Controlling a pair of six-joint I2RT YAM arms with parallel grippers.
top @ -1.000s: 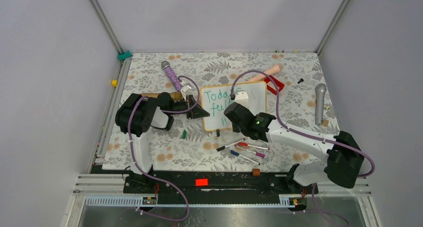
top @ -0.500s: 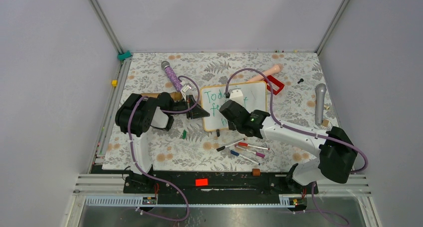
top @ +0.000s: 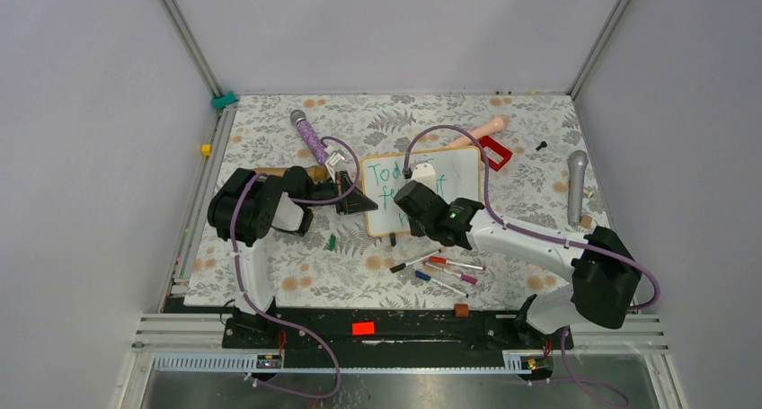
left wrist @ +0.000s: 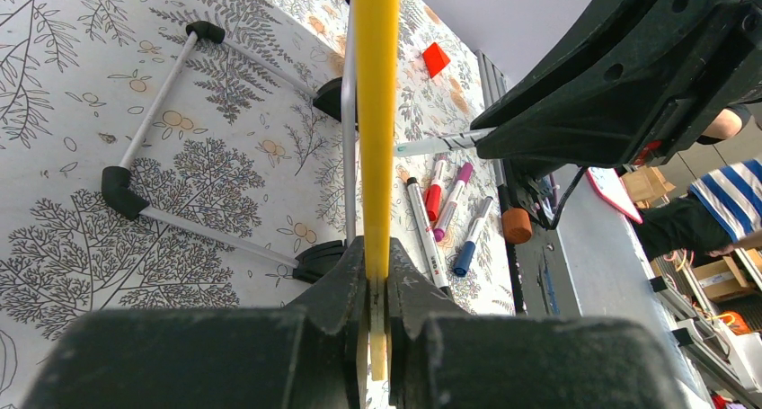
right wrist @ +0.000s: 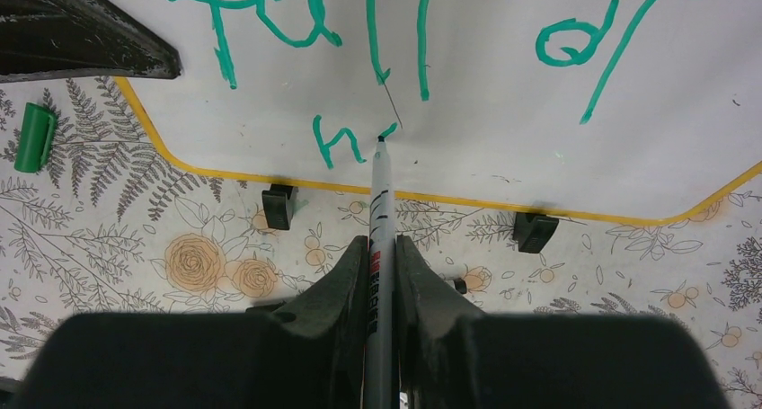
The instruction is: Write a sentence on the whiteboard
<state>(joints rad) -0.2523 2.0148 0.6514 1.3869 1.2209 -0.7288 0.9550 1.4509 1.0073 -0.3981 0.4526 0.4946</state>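
a: floral cloth [top: 270, 274] under whiteboard [top: 463, 180], mid-table; left gripper [left wrist: 377, 247] pinched shut on its frame.
b: right gripper [right wrist: 381, 247] clamped on marker [right wrist: 381, 184], tip at the white beside "h". sentence [right wrist: 422, 40] in its third line.
a: next, probably: short curved strokes rightward, kept above bottom frame.

Green lettering [right wrist: 422, 40] on a white board [right wrist: 539, 139] edged yellow; a grey, red-labelled pen [right wrist: 381, 202]; cloth [top: 270, 265] of grey ferns, orange blooms; near-right markers [top: 454, 264] red, seemingly magenta, blue.
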